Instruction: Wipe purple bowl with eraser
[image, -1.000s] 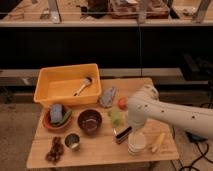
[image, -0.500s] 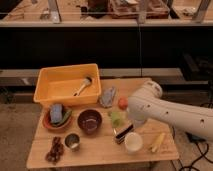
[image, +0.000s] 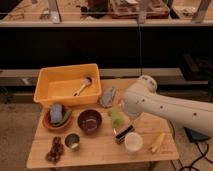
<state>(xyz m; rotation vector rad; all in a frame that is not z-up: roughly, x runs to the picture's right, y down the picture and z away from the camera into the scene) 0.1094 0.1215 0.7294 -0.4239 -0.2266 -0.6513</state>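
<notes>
The purple bowl (image: 90, 121) sits upright on the wooden table (image: 100, 155), left of centre. The eraser (image: 123, 134), black with a paler stripe, lies on the table to the bowl's right, next to a white cup (image: 133, 142). My white arm (image: 165, 107) reaches in from the right and bends down over the table's middle. My gripper (image: 122, 125) hangs below the arm's end, well above the table and right of the bowl. The arm hides most of it.
An orange bin (image: 50, 95) at the back left holds a wooden-handled brush (image: 82, 86). An orange-brown bowl (image: 50, 124) holds a blue sponge (image: 56, 112). Also here are a grey cloth (image: 107, 97), a green object (image: 115, 117), a metal cup (image: 73, 142), a banana (image: 158, 142) and a dark cluster (image: 54, 150).
The arm has shifted slightly left and up over the table's middle. The eraser, bowl and other objects have not moved, except the white cup, which has moved slightly left.
</notes>
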